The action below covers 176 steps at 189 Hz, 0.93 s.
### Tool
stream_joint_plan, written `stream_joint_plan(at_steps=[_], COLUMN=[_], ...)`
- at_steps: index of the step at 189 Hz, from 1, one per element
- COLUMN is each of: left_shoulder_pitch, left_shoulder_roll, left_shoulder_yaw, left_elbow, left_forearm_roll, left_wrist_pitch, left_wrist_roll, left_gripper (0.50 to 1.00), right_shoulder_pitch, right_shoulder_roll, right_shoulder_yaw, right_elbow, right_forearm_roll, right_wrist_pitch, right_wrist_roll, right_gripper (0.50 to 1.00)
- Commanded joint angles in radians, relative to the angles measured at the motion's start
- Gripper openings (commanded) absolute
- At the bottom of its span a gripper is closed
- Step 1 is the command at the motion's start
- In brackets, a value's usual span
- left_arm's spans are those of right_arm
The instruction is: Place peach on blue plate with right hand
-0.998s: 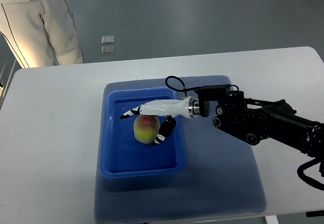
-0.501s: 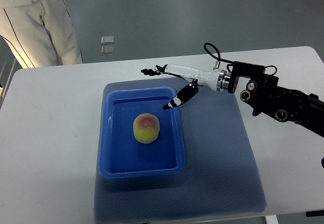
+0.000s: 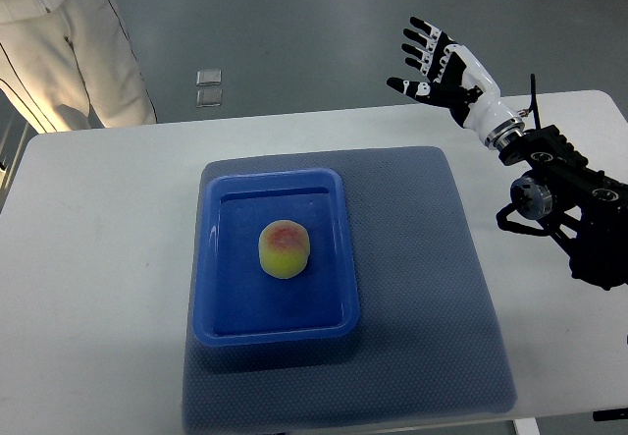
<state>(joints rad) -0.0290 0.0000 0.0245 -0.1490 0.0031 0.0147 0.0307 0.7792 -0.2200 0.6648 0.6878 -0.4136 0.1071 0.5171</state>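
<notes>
One peach (image 3: 285,249), yellow-green with a reddish blush on top, sits near the middle of the blue plate (image 3: 222,258), a deep rectangular tray resting on a dark blue mat (image 3: 422,298) on the white table (image 3: 98,258). Nothing touches the fruit. Compared with half a second ago, the right hand (image 3: 442,69) has pulled up and away from the tray's far edge; it hangs above the table's far side, fingers spread and empty. A person's pale trousers (image 3: 69,42) show at top left.
</notes>
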Motion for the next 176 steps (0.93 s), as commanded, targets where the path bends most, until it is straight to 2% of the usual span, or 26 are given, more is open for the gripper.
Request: stream_joint_plan(at_steps=[1, 44, 94, 176], left_shoulder_pitch=[0.001, 0.000, 0.001, 0.003], left_shoulder_roll=[0.000, 0.000, 0.000, 0.000], left_shoulder_yaw=[0.000, 0.000, -0.002, 0.000], left_elbow=[0.000, 0.000, -0.004, 0.000], left_forearm_roll=[0.000, 0.000, 0.000, 0.000], left_wrist_pitch=[-0.001, 0.001, 0.001, 0.001], left_wrist_roll=[0.000, 0.000, 0.000, 0.000], left_gripper=[1.000, 1.000, 1.000, 1.000], right_shoulder_pitch=[-0.023, -0.060, -0.071, -0.078], right_shoulder_roll=[0.031, 0.048, 0.079, 0.094], right_shoulder_yaw=[0.002, 0.001, 0.004, 0.006], right_elbow=[-0.053, -0.074, -0.076, -0.076], right_forearm_roll=[0.160, 0.386, 0.386, 0.389], right_wrist_pitch=[-0.029, -0.052, -0.121, -0.152], right_wrist_roll=[-0.002, 0.000, 0.012, 0.027], right_gripper=[0.928, 0.930, 0.930, 0.930])
